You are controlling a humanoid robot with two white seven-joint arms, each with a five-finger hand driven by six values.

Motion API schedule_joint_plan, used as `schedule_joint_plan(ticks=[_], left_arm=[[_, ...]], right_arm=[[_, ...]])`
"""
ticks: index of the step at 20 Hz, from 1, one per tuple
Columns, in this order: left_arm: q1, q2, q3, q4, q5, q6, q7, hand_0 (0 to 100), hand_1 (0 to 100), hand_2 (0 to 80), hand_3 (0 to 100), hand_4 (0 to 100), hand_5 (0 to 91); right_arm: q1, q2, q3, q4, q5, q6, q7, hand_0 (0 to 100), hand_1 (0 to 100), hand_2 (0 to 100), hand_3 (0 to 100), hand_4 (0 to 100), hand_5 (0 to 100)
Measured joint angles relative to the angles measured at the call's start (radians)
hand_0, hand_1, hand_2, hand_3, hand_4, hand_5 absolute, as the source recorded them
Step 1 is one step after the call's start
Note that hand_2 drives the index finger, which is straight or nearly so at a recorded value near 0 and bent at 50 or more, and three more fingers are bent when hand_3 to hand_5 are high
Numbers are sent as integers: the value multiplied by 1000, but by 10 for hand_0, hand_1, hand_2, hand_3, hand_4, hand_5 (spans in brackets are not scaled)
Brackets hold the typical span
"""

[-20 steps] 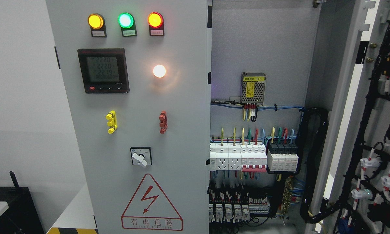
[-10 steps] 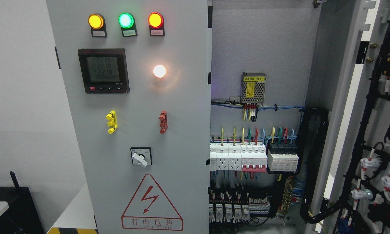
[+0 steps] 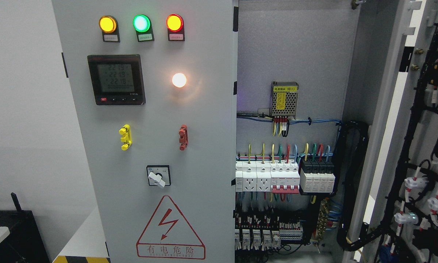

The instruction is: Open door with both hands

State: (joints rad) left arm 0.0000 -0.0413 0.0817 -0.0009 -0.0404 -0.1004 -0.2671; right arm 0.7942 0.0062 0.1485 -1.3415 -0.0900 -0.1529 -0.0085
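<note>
Right door (image 3: 423, 146) swung open, left door (image 3: 149, 146) closed, breakers (image 3: 284, 177) exposed, hand state cannot be told.

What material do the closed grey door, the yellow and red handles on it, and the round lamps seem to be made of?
The grey door looks like painted sheet metal: flat, matte, even colour. The yellow handle and red handle look like moulded plastic, in solid bright colour with rounded edges. The round lamps seem to have translucent plastic lenses, since light glows through them. None of this is certain.
</note>
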Motion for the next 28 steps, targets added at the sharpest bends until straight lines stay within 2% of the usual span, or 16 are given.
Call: schedule_joint_plan(ticks=[9,13,16,23,28], left_arm=[[0,-1,-9,1,3,0,0,0,0,0,0,0,0],[0,-1,-11,1,3,0,0,0,0,0,0,0,0],[0,-1,-12,1,3,0,0,0,0,0,0,0,0],[0,-1,-13,1,3,0,0,0,0,0,0,0,0],[0,-1,-14,1,3,-2,0,0,0,0,0,0,0]], right_arm=[[41,-25,23,-177,1,-98,3,382,0,0,0,0,0],[47,-34,35,-240,1,-122,53,382,0,0,0,0,0],[50,-39,40,-282,1,-147,76,382,0,0,0,0,0],[46,-43,46,-358,2,-210,89,382,0,0,0,0,0],[13,-31,44,-394,2,-229,91,382,0,0,0,0,0]])
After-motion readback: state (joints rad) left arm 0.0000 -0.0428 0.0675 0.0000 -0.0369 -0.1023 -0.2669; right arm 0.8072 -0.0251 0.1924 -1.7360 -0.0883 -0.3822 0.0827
